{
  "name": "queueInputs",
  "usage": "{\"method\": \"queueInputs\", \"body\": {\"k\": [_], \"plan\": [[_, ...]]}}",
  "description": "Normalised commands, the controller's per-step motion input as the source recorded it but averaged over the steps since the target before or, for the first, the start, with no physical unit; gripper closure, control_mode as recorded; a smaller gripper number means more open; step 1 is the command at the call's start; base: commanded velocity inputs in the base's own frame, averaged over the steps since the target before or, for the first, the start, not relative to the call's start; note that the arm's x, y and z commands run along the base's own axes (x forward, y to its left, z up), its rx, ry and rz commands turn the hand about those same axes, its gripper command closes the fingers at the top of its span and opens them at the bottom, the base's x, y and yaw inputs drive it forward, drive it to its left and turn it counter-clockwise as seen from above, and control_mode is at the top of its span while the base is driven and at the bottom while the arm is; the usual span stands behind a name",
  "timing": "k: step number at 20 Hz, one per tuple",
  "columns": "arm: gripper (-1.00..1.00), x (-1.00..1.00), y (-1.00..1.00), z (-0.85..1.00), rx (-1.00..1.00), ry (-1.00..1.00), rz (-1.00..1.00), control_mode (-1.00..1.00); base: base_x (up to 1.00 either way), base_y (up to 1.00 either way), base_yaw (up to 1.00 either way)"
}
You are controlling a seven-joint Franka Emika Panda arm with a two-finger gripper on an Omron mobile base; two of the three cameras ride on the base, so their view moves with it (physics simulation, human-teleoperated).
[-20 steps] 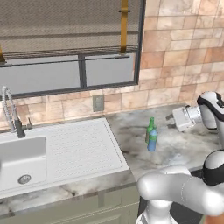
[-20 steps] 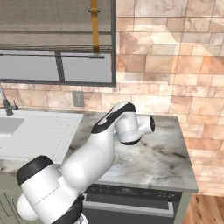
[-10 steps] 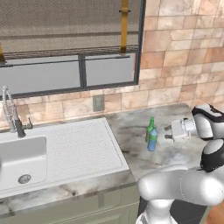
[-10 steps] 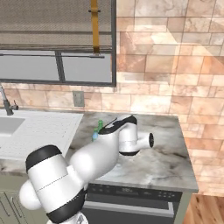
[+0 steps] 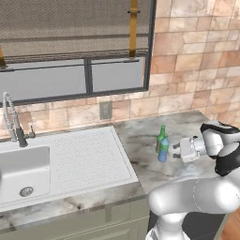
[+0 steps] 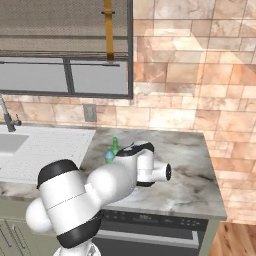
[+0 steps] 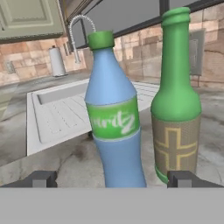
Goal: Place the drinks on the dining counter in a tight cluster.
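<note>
Progress first: over the last second we have swung our arm [image 5: 201, 192] down and in toward the two bottles, and our hand now sits level with them, just beside the blue one. We judge this a reach for a first pickup; nothing has been moved to the dining counter yet.

Both drinks stand upright on the marble desk [image 5: 145, 140], right of the sink [image 5: 23, 168] and its drainboard. The green glass bottle [image 7: 176, 96] stands just behind and beside the blue bottle [image 7: 114, 118] with its green cap, so they crowd each other.

Our gripper [image 7: 113, 178] has its fingers [image 7: 39, 178] spread fully wide, holding nothing. The blue bottle stands just ahead of the two tips, untouched, while the green one stands close by the other finger.
</note>
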Motion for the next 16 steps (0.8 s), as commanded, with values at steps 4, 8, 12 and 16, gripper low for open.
{"method": "queueInputs", "body": {"k": [4,8,12,16], "plan": [[-1.0,0.01,0.1,-0.01,0.0,0.0,0.0,-1.0,0.0,0.0,0.0],[-1.0,0.0,0.08,0.0,0.0,0.0,0.0,-1.0,0.0,0.0,0.0],[-1.0,0.05,0.13,0.0,0.0,0.0,0.0,-1.0,0.0,0.0,0.0],[-1.0,0.17,0.03,0.0,0.0,0.0,-0.03,-1.0,0.0,0.0,0.0]]}}
